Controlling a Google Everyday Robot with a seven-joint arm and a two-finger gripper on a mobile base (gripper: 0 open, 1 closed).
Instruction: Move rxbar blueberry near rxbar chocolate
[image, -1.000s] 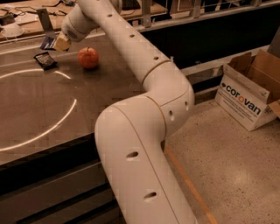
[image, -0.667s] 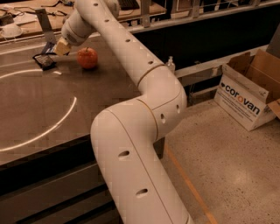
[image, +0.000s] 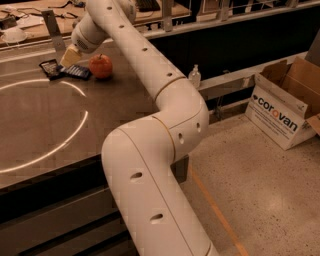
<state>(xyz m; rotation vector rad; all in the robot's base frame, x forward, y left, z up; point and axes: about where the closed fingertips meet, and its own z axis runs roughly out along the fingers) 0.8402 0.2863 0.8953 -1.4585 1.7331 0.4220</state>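
Note:
The rxbar blueberry (image: 77, 72), a flat navy wrapper, lies on the dark table (image: 45, 130) at the far left, just left of an orange-red apple (image: 101, 66). The rxbar chocolate (image: 50, 68), a flat black wrapper, lies right next to it on its left, their ends close or touching. My gripper (image: 70, 56) hangs at the end of the long white arm (image: 150, 85), just above the gap between the two bars and a little behind them. No bar shows in it.
A bright ring of light (image: 75, 130) curves across the table. A small clear bottle (image: 194, 76) stands beyond the table's right edge. An open cardboard box marked corovan (image: 282, 110) sits on the floor at the right. Clutter lies on the far bench (image: 20, 27).
The gripper has come down a little toward the table. The navy bar now shows lying flat between the black bar and the apple. The arm's elbow has shifted in the view.

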